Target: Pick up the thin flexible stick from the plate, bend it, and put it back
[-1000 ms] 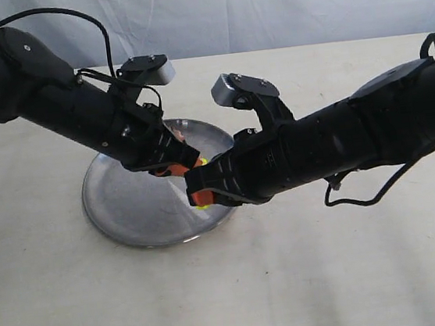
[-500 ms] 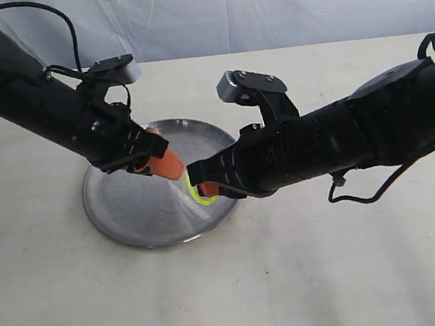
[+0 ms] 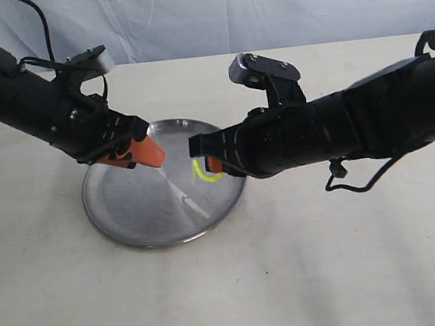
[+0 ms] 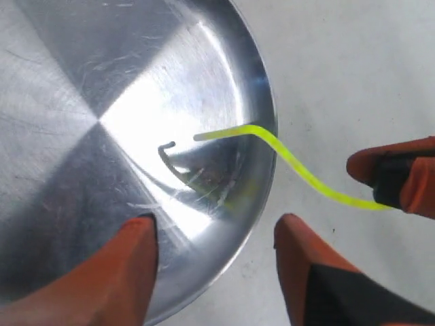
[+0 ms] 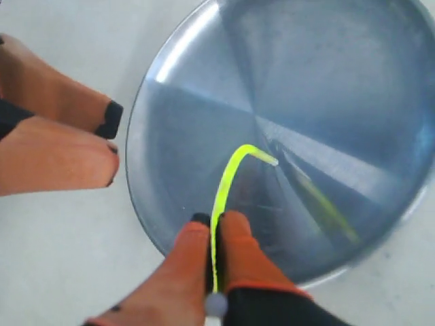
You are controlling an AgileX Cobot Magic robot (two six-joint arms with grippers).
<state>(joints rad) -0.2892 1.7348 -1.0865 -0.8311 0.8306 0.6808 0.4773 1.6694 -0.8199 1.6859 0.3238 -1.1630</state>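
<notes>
The right gripper (image 5: 212, 227) pinches one end of the stick (image 5: 228, 170), bent free end over the plate (image 5: 326, 75), likely for set-down; left gripper (image 4: 214, 227) spread, empty.

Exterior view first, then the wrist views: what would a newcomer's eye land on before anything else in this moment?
The bright yellow-green thin flexible stick stands out most. It is bent into a curve and pinched at one end in the right gripper, with its free end over the shiny steel plate. The orange-fingered left gripper hangs open and empty over the plate's left part in the exterior view.
</notes>
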